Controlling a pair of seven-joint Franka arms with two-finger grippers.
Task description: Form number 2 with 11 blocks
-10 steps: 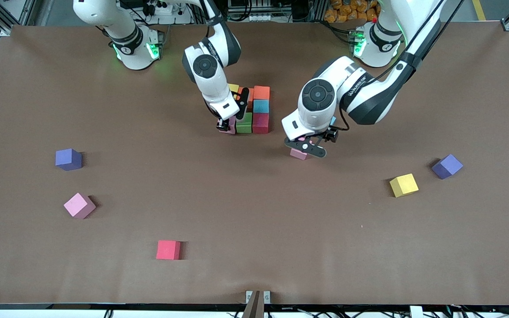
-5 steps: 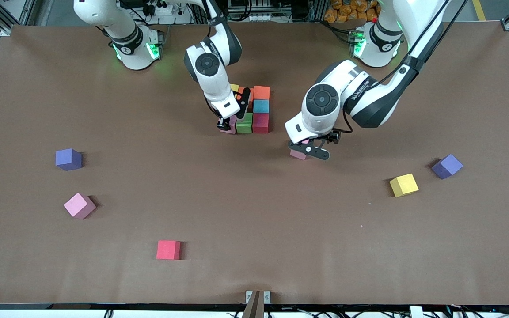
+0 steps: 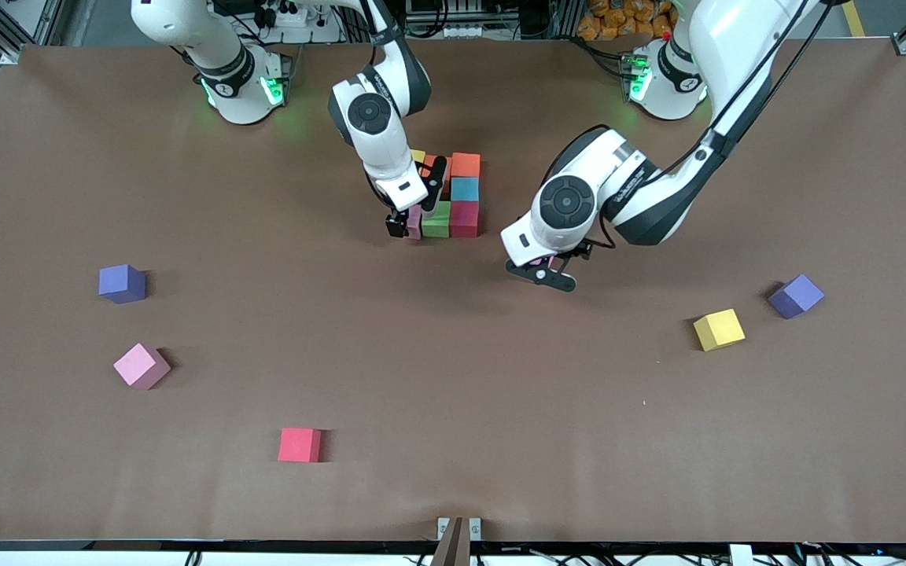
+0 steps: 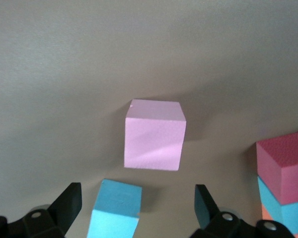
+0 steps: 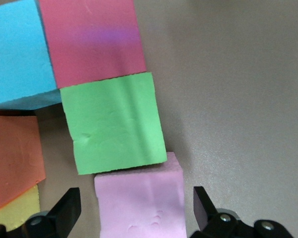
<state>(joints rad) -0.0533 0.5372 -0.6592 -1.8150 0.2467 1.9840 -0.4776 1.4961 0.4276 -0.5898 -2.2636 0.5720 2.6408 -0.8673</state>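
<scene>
The partly built number 2 [image 3: 453,196] is a cluster of blocks by the robots' bases: yellow, orange, light blue, red [image 5: 89,39], green [image 5: 114,124]. A pink block [image 5: 139,203] rests against the green one. My right gripper [image 3: 406,224] [image 5: 134,210] straddles it, open, with gaps on both sides. My left gripper [image 3: 541,275] [image 4: 136,206] hangs open beside the cluster toward the left arm's end. A light blue cube [image 4: 115,208] lies between its fingers, untouched. A pink cube [image 4: 154,135] lies just past the tips, hidden in the front view.
Loose cubes lie nearer the front camera: pink [image 3: 141,365], red [image 3: 300,444] and purple [image 3: 121,283] toward the right arm's end, yellow [image 3: 719,329] and purple [image 3: 796,295] toward the left arm's end.
My right gripper has opened and let go of the pink block beside the green one. My left hand has shifted over the loose pink cube and now hides it in the front view.
</scene>
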